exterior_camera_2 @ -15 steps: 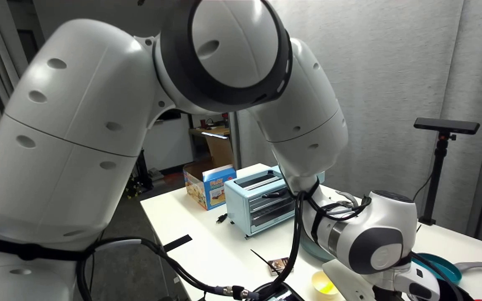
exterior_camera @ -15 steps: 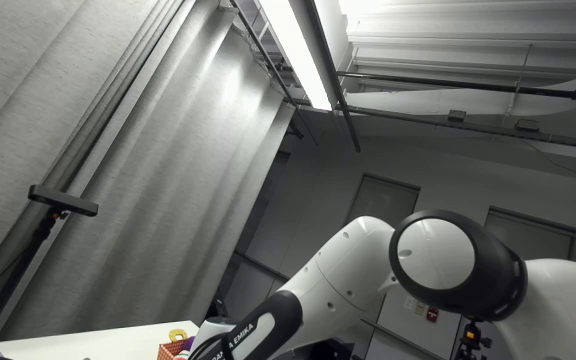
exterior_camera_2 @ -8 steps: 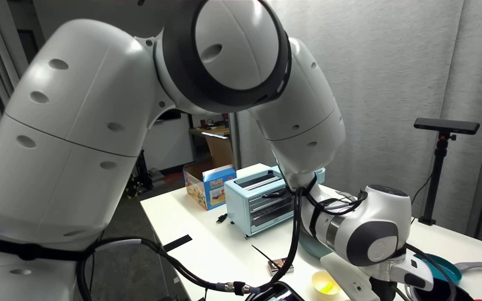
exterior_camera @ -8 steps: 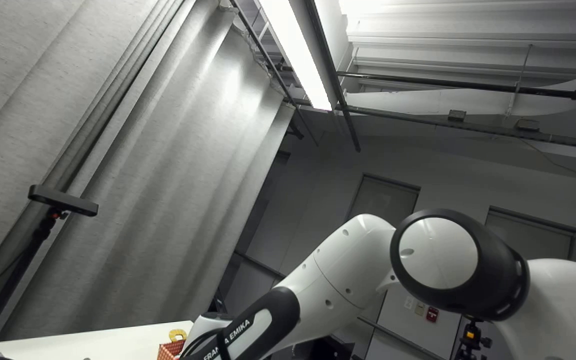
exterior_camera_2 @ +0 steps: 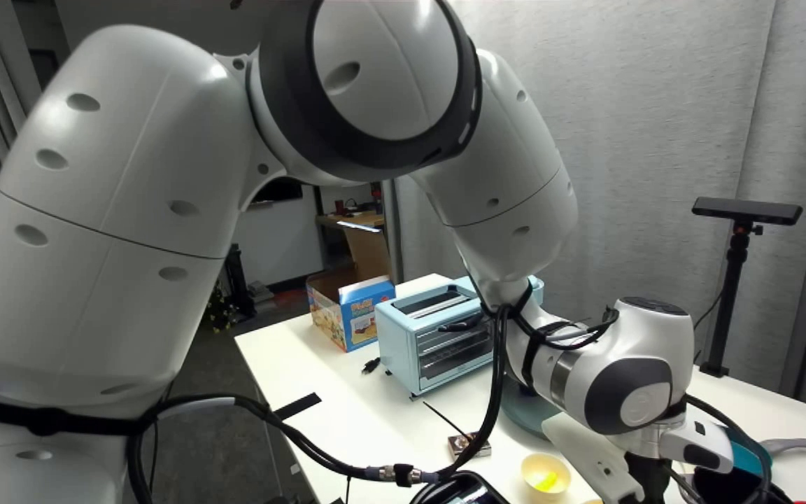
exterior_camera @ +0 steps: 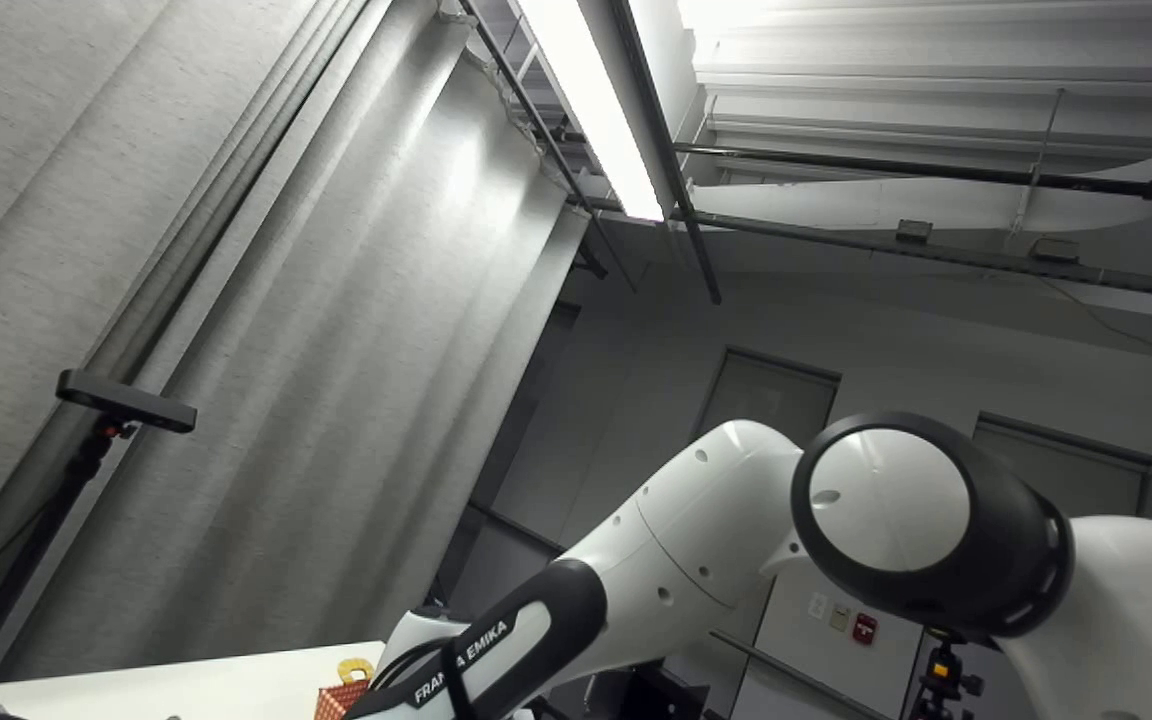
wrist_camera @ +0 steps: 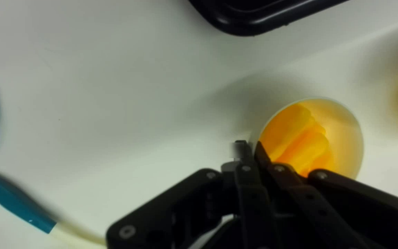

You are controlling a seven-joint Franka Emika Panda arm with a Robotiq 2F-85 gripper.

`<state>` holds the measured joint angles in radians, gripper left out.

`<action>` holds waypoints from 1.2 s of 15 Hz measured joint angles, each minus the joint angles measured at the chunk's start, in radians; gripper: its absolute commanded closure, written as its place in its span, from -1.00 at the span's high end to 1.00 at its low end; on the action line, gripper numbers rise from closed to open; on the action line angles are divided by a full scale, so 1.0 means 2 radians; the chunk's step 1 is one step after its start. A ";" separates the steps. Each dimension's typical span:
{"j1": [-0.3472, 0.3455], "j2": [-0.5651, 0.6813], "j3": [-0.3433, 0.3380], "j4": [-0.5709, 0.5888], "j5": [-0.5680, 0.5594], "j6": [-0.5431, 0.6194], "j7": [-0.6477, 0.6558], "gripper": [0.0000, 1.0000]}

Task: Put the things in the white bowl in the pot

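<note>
— A gray curtain (exterior_camera: pixel 356 350) hangs in both exterior views, with a white desk (exterior_camera_2: pixel 354 399) below it. How do you stand there?

— Bent high at the elbow. In an exterior view my arm (exterior_camera_2: pixel 508 161) rises from the lower left, folds over near the top edge, then slopes down to the right in front of a light blue toaster oven (exterior_camera_2: pixel 438 343), black cables (exterior_camera_2: pixel 498 364) strapped along it. My wrist (exterior_camera_2: pixel 637 392) points downward, and whatever lies beneath it is cut off by the bottom edge.

— So where are your fingers?

— The wrist view has them. My fingers (wrist_camera: pixel 247 174) sit almost together, pinched on the rim of the white bowl (wrist_camera: pixel 347 138), one tip inside its wall and one outside.

— And the things in it?

— Yellow-orange pieces (wrist_camera: pixel 304 143) lie in the bowl, right beside my inner tip. Whether the bowl rests on the desk, I cannot tell.

— The pot?

— In an exterior view a dark vessel (exterior_camera_2: pixel 725 486) shows partly beside my wrist, just in front of a teal pan (exterior_camera_2: pixel 744 456). I can't be sure it is the pot.
</note>
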<state>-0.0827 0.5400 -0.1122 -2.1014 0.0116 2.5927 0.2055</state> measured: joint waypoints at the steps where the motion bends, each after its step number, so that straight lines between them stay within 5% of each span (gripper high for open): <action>1: 0.000 -0.001 -0.001 0.000 0.000 0.000 0.000 -0.98; 18: -0.025 -0.087 -0.012 -0.001 0.058 -0.012 0.000 -0.98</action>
<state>-0.1324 0.3662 -0.1357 -2.1026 0.1285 2.5690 0.2052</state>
